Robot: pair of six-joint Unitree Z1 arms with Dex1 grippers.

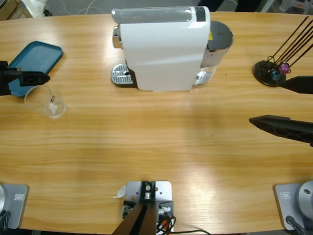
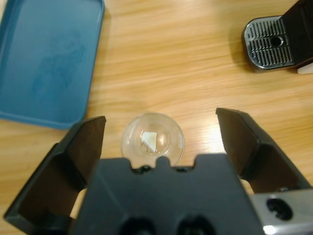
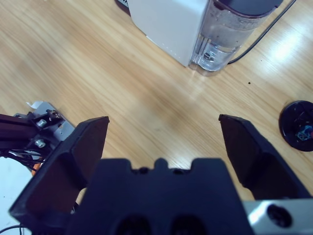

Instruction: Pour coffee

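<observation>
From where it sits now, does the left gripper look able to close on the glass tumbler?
Probably yes. The left gripper is open right above the glass tumbler, which stands upright between the spread jaws on bare table. The blue tray lies off to one side, so nothing seems to block the way down.

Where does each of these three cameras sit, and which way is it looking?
High view: fixed above the table, looking straight down on the coffee machine, blue tray and glass tumbler; an arm's black fingers enter from each side.
Left wrist view: on the left arm, looking down along the left gripper, its fingers open around the tumbler.
Right wrist view: on the right arm, looking down along the open right gripper at bare table and the machine.
Shared: high and left wrist views both show the tumbler, tray and drip grille.
</observation>
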